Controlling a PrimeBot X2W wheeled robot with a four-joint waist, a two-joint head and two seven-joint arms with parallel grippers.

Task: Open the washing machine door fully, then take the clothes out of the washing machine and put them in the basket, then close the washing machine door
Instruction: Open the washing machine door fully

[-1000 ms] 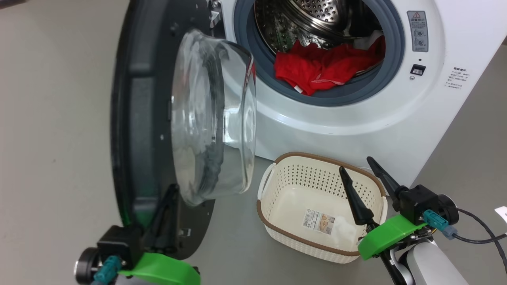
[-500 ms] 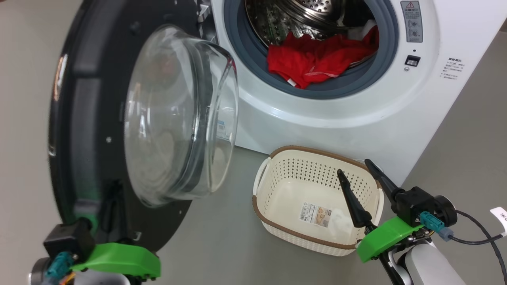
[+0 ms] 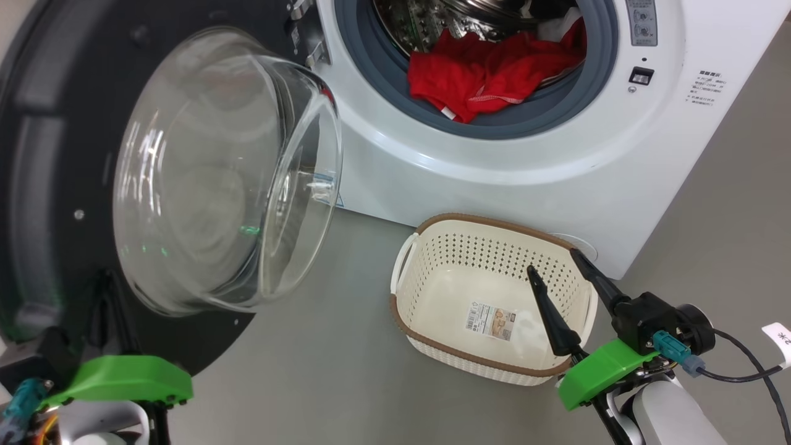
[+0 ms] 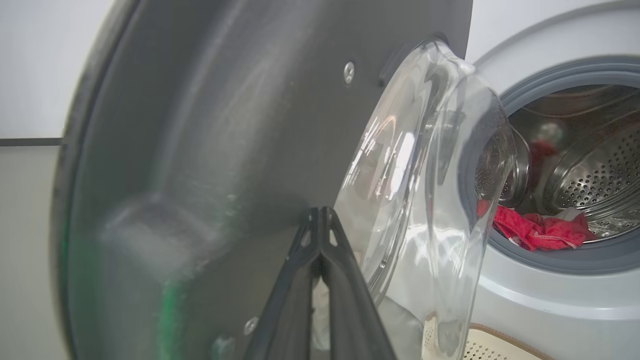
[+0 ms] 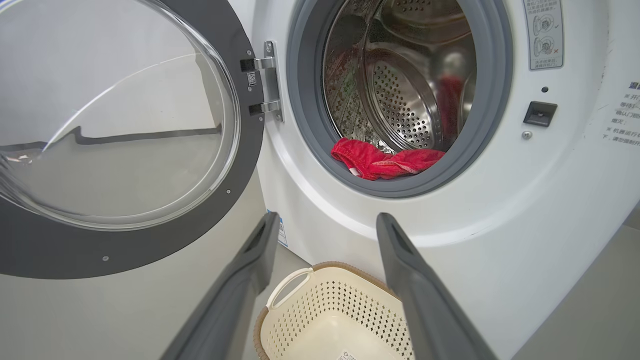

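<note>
The washing machine [image 3: 494, 179] stands with its door [image 3: 49, 154] swung out to the left, glass bowl [image 3: 222, 173] bulging toward me. Red clothes [image 3: 488, 71] with a bit of white lie at the drum's front lip, also seen as clothes [image 5: 385, 160]. The basket [image 3: 469, 355] sits on the floor below the opening, holding no garments. My left gripper [image 3: 110, 287] is shut, its tips [image 4: 320, 212] against the door's dark inner face [image 4: 200, 125] beside the glass. My right gripper [image 3: 553, 261] hangs open over the basket's right side, the right gripper [image 5: 327, 222] pointing at the machine front.
Grey floor surrounds the machine. The door hinge [image 5: 265, 80] is at the opening's left edge and the latch socket [image 3: 641, 75] at its right. A black cable with a white tag [image 3: 778, 337] trails by my right wrist.
The door has swung further open toward the left, with my left gripper moving left along with it. The head camera has shifted too. My right gripper stays over the basket.
</note>
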